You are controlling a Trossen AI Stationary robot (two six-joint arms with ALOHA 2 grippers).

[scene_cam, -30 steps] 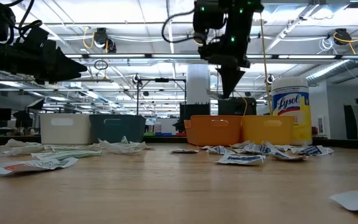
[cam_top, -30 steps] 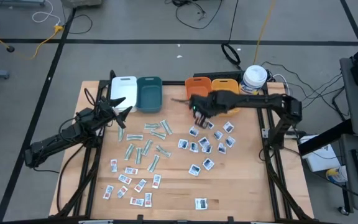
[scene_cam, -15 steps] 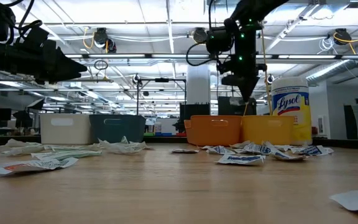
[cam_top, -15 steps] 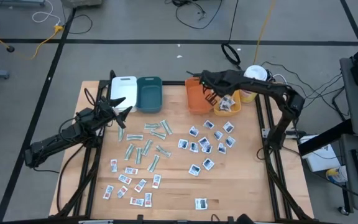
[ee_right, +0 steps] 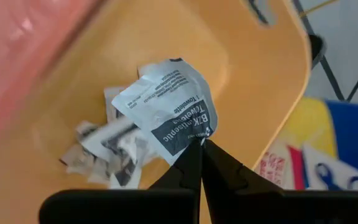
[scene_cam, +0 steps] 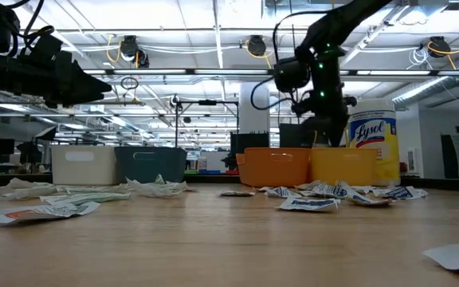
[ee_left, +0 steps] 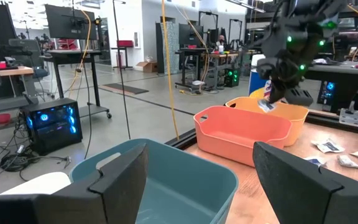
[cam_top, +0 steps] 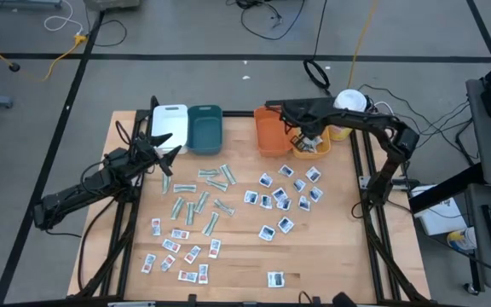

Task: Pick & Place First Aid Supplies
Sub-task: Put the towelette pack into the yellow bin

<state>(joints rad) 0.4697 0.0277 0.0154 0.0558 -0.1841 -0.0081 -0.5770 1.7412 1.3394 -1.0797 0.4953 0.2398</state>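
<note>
First aid supplies lie scattered on the wooden table: white packets with blue print [cam_top: 284, 192], pale-green strips [cam_top: 201, 198] and red-print packets [cam_top: 177, 251]. My right gripper [cam_top: 308, 141] is inside the rim of the yellow bin [cam_top: 324, 153], shut on one white packet with dark print [ee_right: 166, 115]. Several more packets [ee_right: 107, 152] lie on the bin's floor below it. My left gripper [cam_top: 167, 145] waits open and level at the table's left, pointing at the teal bin [ee_left: 166, 180]. My right gripper pinches the white packet by one edge near a corner [ee_right: 194, 138], only at the free ends of its two fingers. The fingers slant down from above into the yellow bin. The crumpled packet sticks out past the fingertips, clear of the packets on the bin's floor.
Along the far edge stand a white bin [cam_top: 170, 124], the teal bin [cam_top: 205, 128], an orange bin [cam_top: 270, 135] and the yellow one. A white canister with a yellow label [cam_top: 349, 107] stands at the far right corner. One packet [cam_top: 274, 279] lies alone near the front edge.
My right gripper has carried the packet from in front of the orange bin toward the table's right edge, over the yellow bin. It has sunk toward the bin and tipped away from straight down on the way, staying shut on the packet.
</note>
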